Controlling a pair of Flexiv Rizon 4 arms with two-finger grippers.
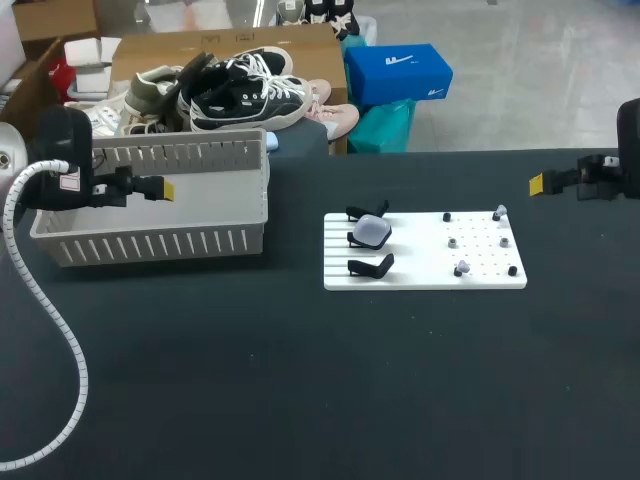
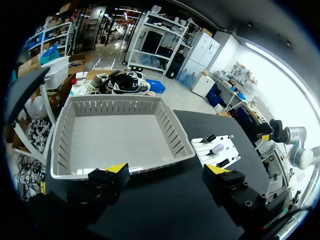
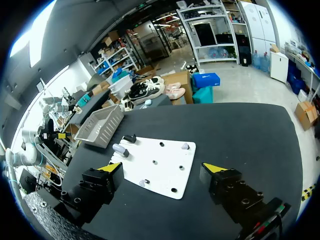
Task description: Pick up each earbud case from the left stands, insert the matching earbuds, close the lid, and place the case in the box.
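We take the white board (image 1: 420, 275) as our landmark. The one earbud case (image 1: 372, 231) that we see sits on the middle of three black stands (image 1: 370, 266) at the board's left end. The stands on either side of it are bare. The earbuds (image 1: 453, 241) sit on pegs across the board's right half, apart from the case.

Our left gripper (image 1: 160, 188) hangs off the board's left end, over the near wall of the box (image 1: 150, 245). Its fingers are spread wide with nothing between them. Our right gripper (image 3: 162, 167) hangs off the board's right end, equally spread and empty.

The coming move turns on which side the case faces. It lies at the end of the board nearest our left arm, with only bare table and the box corner between them. From the head view, our right gripper looks about as far from the case. But to reach it, that arm would have to cross the whole board, over the pegs and earbuds.

We judge the left arm better placed for the pick and the right arm better placed for the earbuds.

The case looks like a rounded pebble, perhaps a little longer along the board's length than across it. We cannot settle its axis, or which way its lid faces, from here.
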